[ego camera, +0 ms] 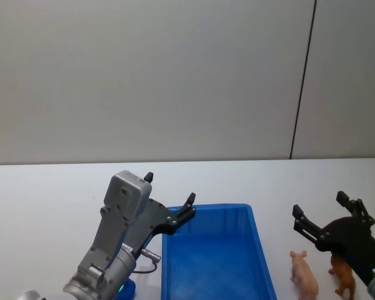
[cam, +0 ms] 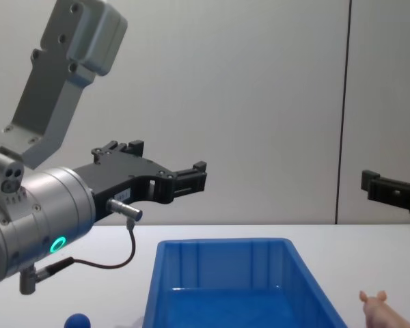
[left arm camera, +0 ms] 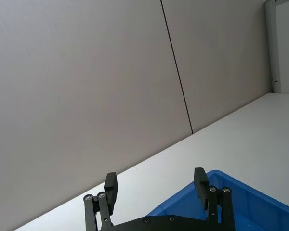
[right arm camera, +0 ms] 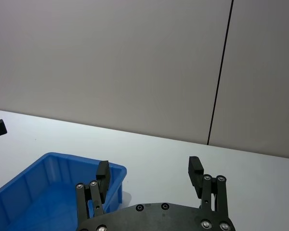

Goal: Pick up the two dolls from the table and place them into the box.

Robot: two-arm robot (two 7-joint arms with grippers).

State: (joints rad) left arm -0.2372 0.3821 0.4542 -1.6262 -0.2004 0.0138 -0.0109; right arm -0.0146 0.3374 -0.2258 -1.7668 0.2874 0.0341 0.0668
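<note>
The blue box [ego camera: 219,207] stands on the white table between my arms, and I see nothing inside it. To its right lies the brown four-legged doll [ego camera: 345,276], partly hidden behind my right gripper [ego camera: 319,204], which hovers open and empty above it. A rounded blue doll [ego camera: 129,289] peeks out under my left arm, left of the box, and shows low in the chest view too [cam: 76,320]. My left gripper [ego camera: 170,189] is raised over the box's far left corner, open and empty. Both wrist views show spread fingers.
A pink pig figure [ego camera: 304,275] stands on the table between the box and the brown doll; it also shows in the chest view [cam: 379,307]. The white table runs back to a grey wall. A cable hangs from my left wrist [cam: 116,263].
</note>
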